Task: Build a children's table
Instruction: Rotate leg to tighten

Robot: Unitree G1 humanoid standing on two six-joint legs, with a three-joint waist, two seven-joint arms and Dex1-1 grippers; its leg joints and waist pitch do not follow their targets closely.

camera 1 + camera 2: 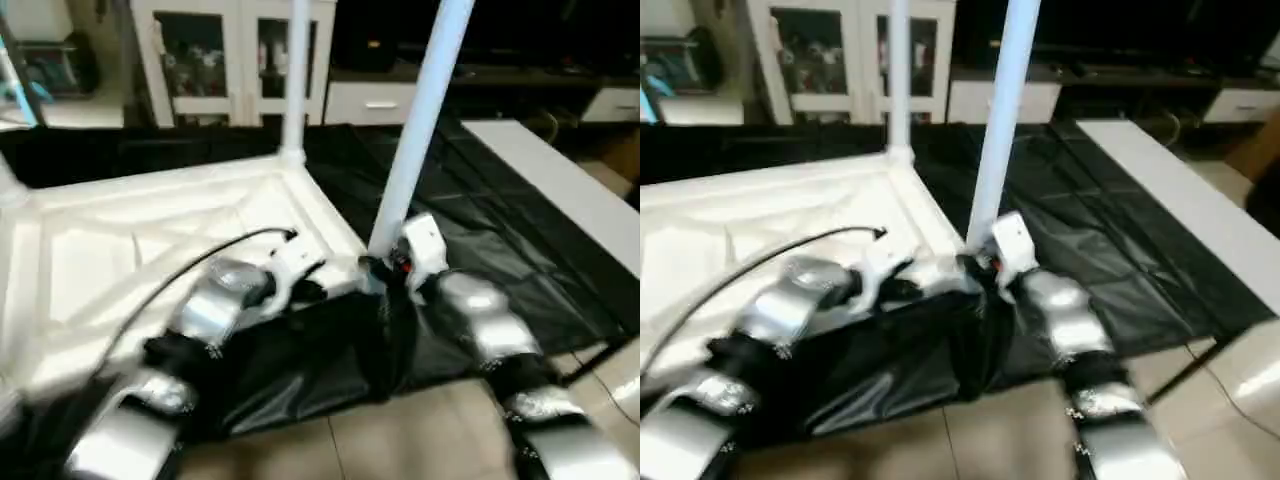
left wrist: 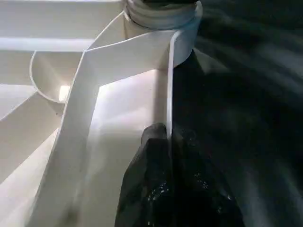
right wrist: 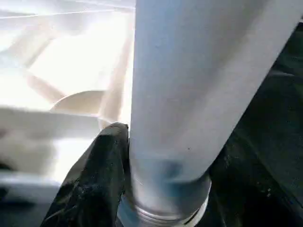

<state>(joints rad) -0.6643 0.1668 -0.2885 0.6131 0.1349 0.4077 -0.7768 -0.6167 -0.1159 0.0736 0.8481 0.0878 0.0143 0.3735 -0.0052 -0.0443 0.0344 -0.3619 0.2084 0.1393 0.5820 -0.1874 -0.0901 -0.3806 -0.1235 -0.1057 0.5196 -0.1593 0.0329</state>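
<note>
- right pincer [image 1: 385,268] grips the base of a white tube leg [image 1: 420,120], one black finger [image 3: 102,175] pressed against the tube just above its threaded end; the leg leans toward one o'clock over the near corner socket.
- left pincer [image 2: 168,156] is closed on the thin rim of the table top [image 1: 150,250], just at nine o'clock of that corner.
- children's table lies upside down on the black-cloth worktop [image 1: 500,230], ribbed underside up, occupying the nine o'clock half of the head view; a second leg [image 1: 296,75] already stands upright in the far corner at twelve o'clock.
- handling, as judged: hollow plastic, light and stiff, smooth enough to slip under a loose hold; the long leg gives leverage, so a low hold near the thread suits seating it. the rim is thin and may flex if squeezed hard.
- unclear: whether the thread has engaged the socket cannot be told; both leg tops are cut off; the table's far left side and far left corner are partly cut off; head views are blurred.
</note>
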